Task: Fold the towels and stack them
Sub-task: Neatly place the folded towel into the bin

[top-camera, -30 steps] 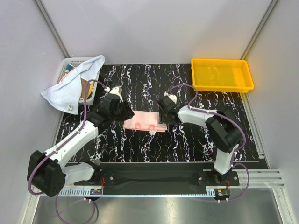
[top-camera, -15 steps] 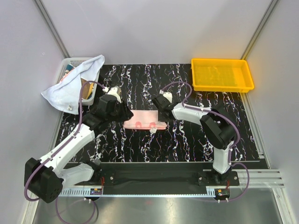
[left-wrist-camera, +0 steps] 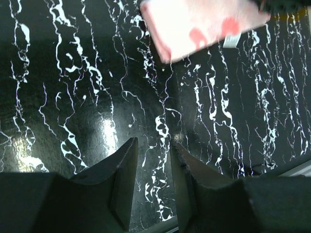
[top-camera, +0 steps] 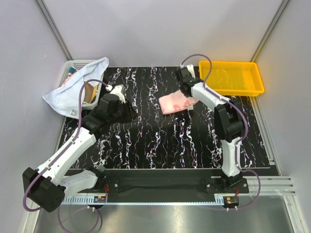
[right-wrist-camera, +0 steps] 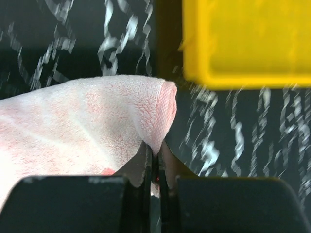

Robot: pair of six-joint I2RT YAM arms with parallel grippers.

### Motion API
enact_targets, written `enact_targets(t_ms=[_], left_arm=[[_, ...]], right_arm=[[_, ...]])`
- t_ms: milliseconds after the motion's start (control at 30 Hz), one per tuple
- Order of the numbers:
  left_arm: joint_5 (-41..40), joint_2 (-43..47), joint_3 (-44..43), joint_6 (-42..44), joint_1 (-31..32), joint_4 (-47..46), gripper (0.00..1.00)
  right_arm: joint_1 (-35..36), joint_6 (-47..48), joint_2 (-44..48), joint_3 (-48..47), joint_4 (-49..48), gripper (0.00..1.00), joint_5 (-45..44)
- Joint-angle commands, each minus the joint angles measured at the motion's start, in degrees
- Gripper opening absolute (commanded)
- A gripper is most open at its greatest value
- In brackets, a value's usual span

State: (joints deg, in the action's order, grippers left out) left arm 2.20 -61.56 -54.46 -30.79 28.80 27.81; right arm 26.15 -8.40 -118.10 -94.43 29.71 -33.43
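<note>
White cloth comes first, at the far left: a pale towel (top-camera: 77,88) hangs over the rim of the mesh basket (top-camera: 73,64). Most of it spills down the outside, past the edge of the black, white-veined surface (top-camera: 155,141). Something brown shows inside the basket beneath it (too hidden to name). Just right of the basket the left pincer (top-camera: 127,113) sits high over the surface. Its two fingers (left-wrist-camera: 124,184) are parted by a narrow gap with only marbling between them, and they hold nothing. Further right, toward the far middle of the surface, the pink towel (top-camera: 175,102) is folded into a thick pad with darker pink blotches. It lies tilted, well apart from the left pincer. The right pincer (top-camera: 188,95) has its jaws pressed tight on the pad's right-hand folded edge, and the terry bulges just above the closed tips. Whether the pad's lower end touches the surface cannot be told. A small white tag (top-camera: 189,107) hangs by the gripped corner. Farthest right, the yellow tray (top-camera: 232,90) stands near the towel and apart from it.
</note>
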Motion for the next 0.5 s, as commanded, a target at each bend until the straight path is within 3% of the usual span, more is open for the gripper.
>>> enact_targets(t_ms=[0, 267, 367, 467], left_arm=[[1.67, -0.49, -3.28, 2.31, -0.06, 0.14, 0.38], [4.22, -2.95, -4.52, 4.06, -0.41, 0.84, 0.38], [4.83, -3.56, -4.69, 4.77, -0.58, 1.19, 0.38], [5.88, -4.09, -4.69, 5.30, -0.76, 1.10, 0.38]], right_arm=[[-3.46, 11.38, -4.93, -9.87, -0.01, 0.00, -5.51], [-11.03, 21.40, -22.49, -39.98, 3.68, 0.00, -5.51], [-13.23, 24.57, -27.33, -46.87, 2.55, 0.00, -4.89], [-15.59, 26.86, -28.93, -48.04, -0.27, 0.00, -3.15]])
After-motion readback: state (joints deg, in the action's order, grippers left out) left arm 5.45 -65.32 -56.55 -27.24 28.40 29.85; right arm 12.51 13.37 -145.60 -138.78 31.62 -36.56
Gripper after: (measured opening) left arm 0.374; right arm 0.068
